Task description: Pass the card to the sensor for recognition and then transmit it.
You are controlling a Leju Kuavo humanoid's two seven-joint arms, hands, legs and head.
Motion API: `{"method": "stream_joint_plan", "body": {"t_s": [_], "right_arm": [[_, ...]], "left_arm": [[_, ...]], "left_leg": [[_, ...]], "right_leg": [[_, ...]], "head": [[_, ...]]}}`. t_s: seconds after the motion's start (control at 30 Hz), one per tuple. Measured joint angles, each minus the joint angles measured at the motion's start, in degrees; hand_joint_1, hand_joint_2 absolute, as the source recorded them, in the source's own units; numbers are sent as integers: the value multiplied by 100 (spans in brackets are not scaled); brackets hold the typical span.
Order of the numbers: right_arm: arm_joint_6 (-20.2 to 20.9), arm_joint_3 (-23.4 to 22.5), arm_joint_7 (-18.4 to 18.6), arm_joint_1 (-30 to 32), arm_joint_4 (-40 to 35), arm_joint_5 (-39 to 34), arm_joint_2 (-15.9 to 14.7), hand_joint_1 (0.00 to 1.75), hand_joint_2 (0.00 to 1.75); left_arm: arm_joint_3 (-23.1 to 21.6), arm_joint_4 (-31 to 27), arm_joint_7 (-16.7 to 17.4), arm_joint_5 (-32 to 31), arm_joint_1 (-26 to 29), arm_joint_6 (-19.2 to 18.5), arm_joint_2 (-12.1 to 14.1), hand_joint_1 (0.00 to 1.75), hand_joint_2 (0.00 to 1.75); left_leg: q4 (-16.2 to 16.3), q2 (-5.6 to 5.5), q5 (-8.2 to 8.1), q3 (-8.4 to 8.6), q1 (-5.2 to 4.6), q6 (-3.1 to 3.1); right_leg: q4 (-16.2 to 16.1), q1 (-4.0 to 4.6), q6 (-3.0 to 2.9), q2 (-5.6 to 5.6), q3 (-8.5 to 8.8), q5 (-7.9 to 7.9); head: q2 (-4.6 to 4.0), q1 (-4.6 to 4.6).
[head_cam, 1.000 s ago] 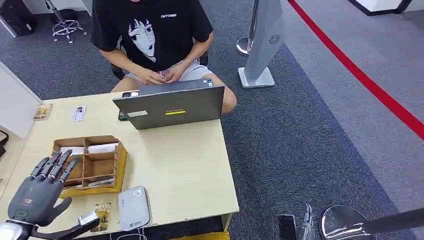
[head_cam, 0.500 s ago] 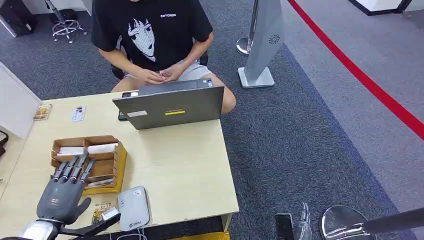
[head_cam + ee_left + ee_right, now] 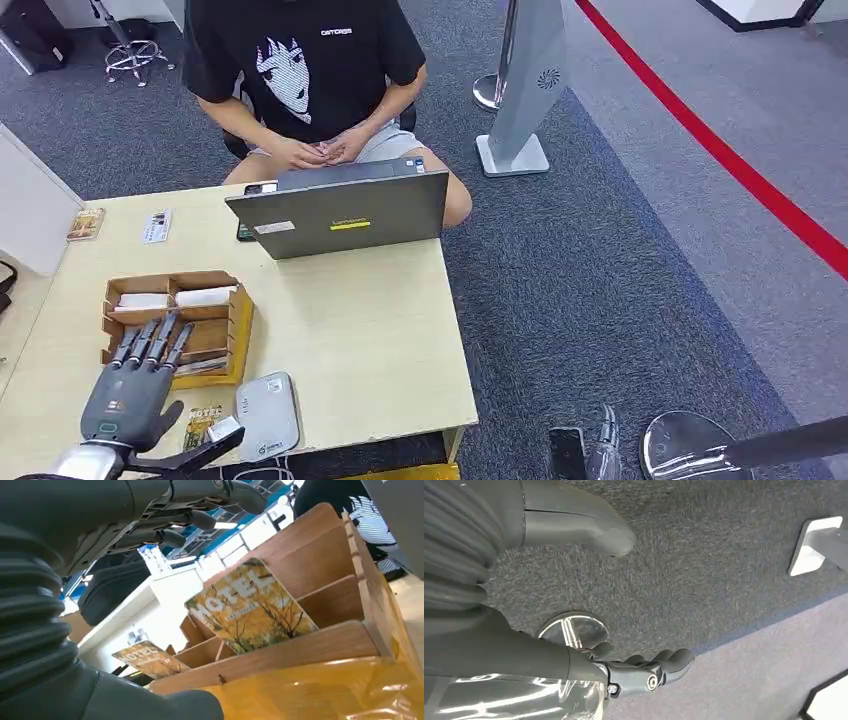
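Left robot hand [image 3: 128, 398] empty, fingers straight and spread over wooden compartment box [image 3: 228, 330]. Yellow hotel card [image 3: 250, 607] leaning inside box just beyond fingertips. White rounded card sensor [image 3: 266, 415] just beside thumb on pale wooden surface [image 3: 360, 340]. Right robot hand [image 3: 574, 535] hanging over grey carpet, empty, fingers close together.

We are looking at an office-like demo space: a person [image 3: 310, 80] is sitting behind a laptop [image 3: 345, 212] at a wooden desk [image 3: 360, 340], grey carpet [image 3: 600, 280] is covering the floor, with a swivel-chair base [image 3: 132, 55] nearby.
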Motion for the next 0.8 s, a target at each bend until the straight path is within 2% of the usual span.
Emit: {"method": "stream_joint_plan", "body": {"t_s": [0.23, 0.27, 0.3, 0.33, 0.4, 0.6, 0.63, 0.8], "right_arm": [[0, 0, 0, -9, 22, 0, 0, 0, 175], [0, 2, -2, -9, 22, 0, 0, 0, 175], [0, 2, 0, -9, 22, -2, 0, 0, 175], [0, 2, 0, -9, 22, -4, 0, 0, 175], [0, 9, 0, -12, 26, -9, 0, 0, 175], [0, 20, 0, -15, 33, -11, 0, 0, 175], [0, 22, 0, -15, 33, -13, 0, 0, 175], [0, 28, 0, -17, 46, -15, 0, 0, 175]], "left_arm": [[42, 155, 0, 4, -7, 13, -18, 0, 175], [44, 168, 0, 9, -7, 13, -26, 82, 175], [48, 186, 0, 18, -7, 13, -33, 82, 175], [52, 199, 0, 24, -8, 13, -35, 161, 175], [65, 225, -2, 50, -21, 13, -39, 166, 175], [136, 234, -72, 205, -29, 35, -63, 159, 175], [140, 234, -79, 205, -29, 35, -72, 168, 175], [181, 234, -51, 221, -53, 120, -125, 175, 175]], "left_leg": [[0, 0, 0, 0, 0, 0], [0, 0, 0, 0, 0, 0], [0, 0, 0, 0, 0, 0], [0, 0, 0, 0, 0, 0], [0, 0, 0, 0, 0, 0], [0, 0, 0, 0, 0, 0], [0, 0, 0, 0, 0, 0], [0, -1, 0, 0, 0, 0]], "right_leg": [[0, 0, 0, 0, 0, 0], [0, 0, 0, 0, 0, 0], [0, 0, 0, 0, 0, 0], [0, 0, 0, 0, 0, 0], [0, 0, 0, 0, 0, 0], [0, 0, 0, 0, 0, 0], [0, 0, 0, 0, 0, 0], [0, 0, 0, 0, 0, 0]], "head": [[0, 0], [0, 2], [-2, 0], [0, 2], [0, 0], [0, 2], [0, 0], [0, 0]]}}
